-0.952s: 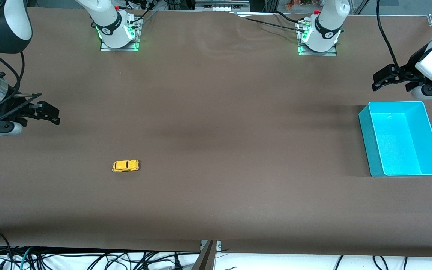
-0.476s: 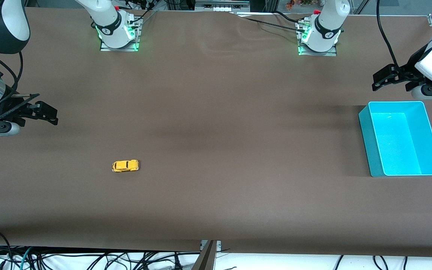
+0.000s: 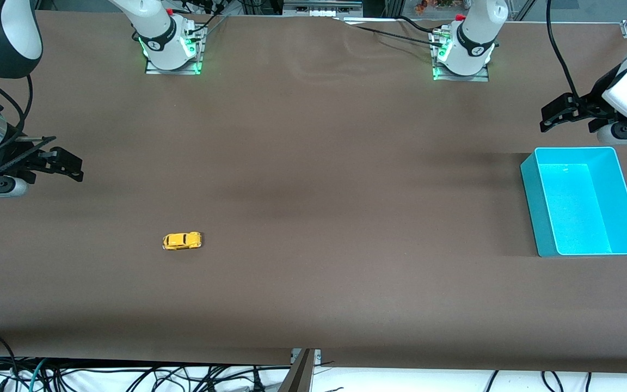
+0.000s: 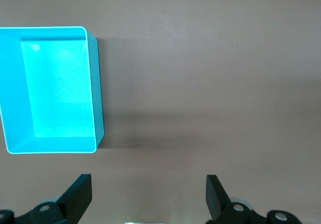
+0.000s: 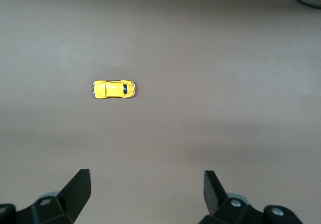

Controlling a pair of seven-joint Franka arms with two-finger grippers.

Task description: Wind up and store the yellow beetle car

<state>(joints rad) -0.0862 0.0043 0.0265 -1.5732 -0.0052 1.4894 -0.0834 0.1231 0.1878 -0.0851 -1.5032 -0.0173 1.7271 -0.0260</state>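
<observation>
Yellow beetle car [image 3: 182, 240] sits untouched mid-bench, awaiting winding, while right tool [image 3: 71, 166] and left tool [image 3: 555, 115] hover wide at the bench ends.

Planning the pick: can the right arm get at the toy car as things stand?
Probably yes. The right gripper hangs open at its own end of the table, and nothing stands around the toy car on the bare table.

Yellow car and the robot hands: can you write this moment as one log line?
yellow beetle car: on table, untouched | turquoise bin: empty | right gripper: open, waiting | left gripper: open, waiting near bin
</observation>
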